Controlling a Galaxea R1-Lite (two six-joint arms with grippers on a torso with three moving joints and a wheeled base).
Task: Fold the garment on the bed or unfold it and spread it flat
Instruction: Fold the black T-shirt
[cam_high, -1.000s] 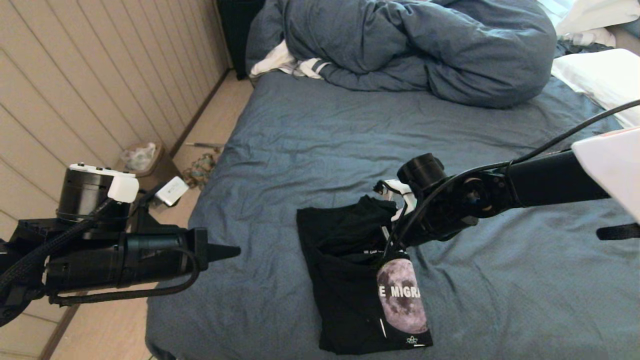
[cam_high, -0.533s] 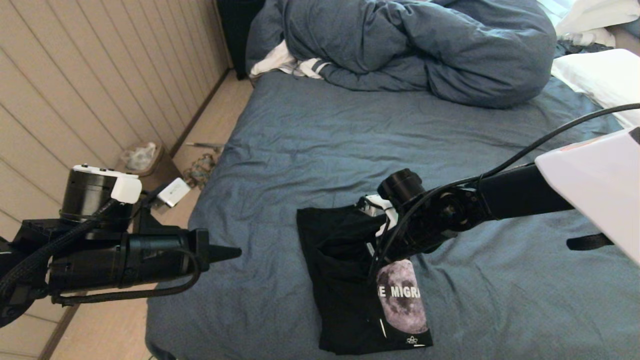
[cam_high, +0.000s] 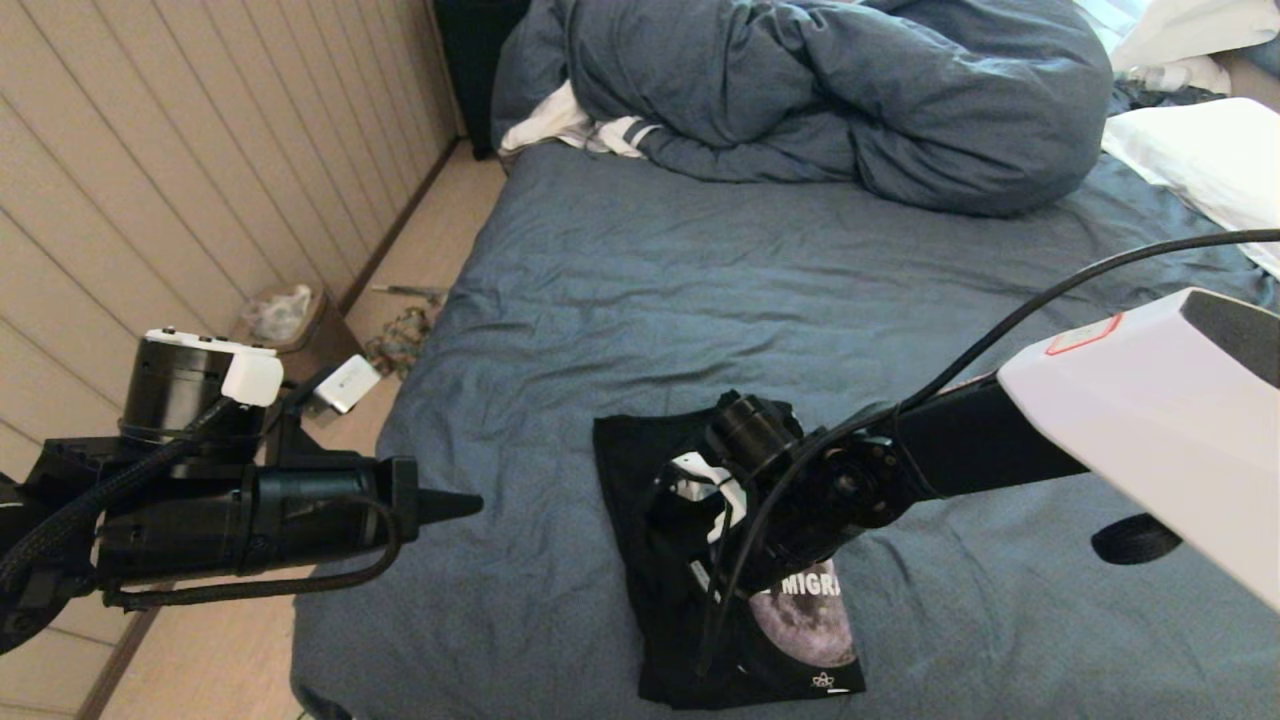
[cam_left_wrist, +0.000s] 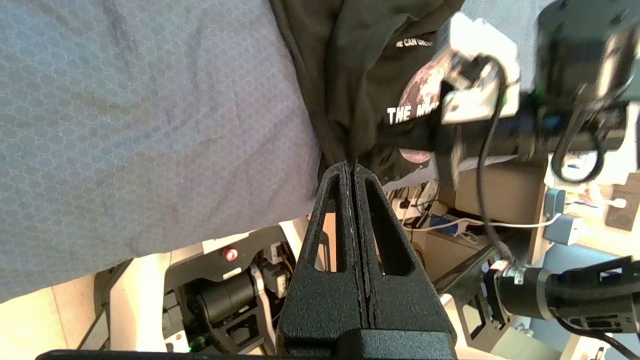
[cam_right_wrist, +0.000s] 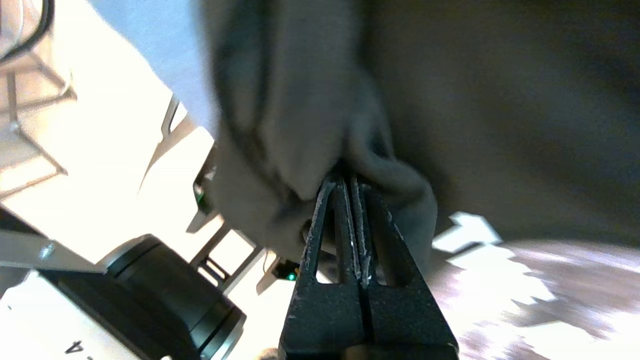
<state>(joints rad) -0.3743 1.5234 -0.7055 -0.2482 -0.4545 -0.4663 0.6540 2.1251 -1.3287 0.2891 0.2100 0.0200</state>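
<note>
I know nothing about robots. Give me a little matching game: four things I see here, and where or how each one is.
Things:
1. black T-shirt
2. blue-grey duvet
3. left gripper
4. right gripper

Descriptions:
A. bunched at the far end of the bed
B. shut, holding nothing, at the bed's left side
C. shut, pinching black fabric
D. lying folded near the bed's near edge

Pairs: 1-D, 2-A, 3-B, 4-C

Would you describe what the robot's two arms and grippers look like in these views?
Both arms are matte black. The left gripper has two black triangular fingers with cut-out windows, a braided black cable and a white-capped cylinder. The right gripper has matching fingers with whitish scuffing; its arm carries a white shell with a red-outlined label and a loose black cable.
</note>
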